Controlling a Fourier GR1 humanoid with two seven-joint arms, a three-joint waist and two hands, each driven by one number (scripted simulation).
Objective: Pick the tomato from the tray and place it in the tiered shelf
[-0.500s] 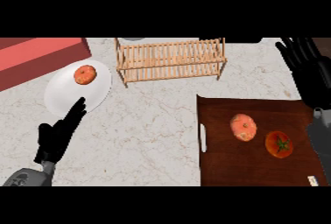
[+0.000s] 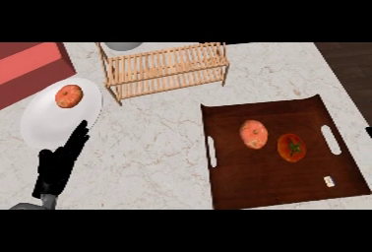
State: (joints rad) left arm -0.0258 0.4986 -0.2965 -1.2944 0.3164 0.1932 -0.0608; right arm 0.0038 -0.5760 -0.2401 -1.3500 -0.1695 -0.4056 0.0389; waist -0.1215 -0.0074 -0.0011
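Observation:
The red tomato (image 2: 292,146) with a green stem lies on the right part of the dark wooden tray (image 2: 240,189). A paler orange fruit (image 2: 254,134) sits just left of it. The wooden tiered shelf (image 2: 166,66) stands at the back of the counter, up and left of the tray. My left hand (image 2: 59,165) rests open at the lower left, fingers straight and pointing up over the rim of a white plate (image 2: 44,130). Of my right hand, only a dark sliver (image 2: 369,132) shows at the right edge, beside the tray's right handle.
On the white plate lies an orange fruit (image 2: 69,96). A red block (image 2: 29,64) fills the upper left corner. A grey bowl (image 2: 123,46) peeks out behind the shelf. A small white tag (image 2: 329,181) lies on the tray. Marble counter separates plate and tray.
My right hand has left the upper right and slid almost wholly past the right edge. The left hand has stayed put. Tomato and tray lie as before.

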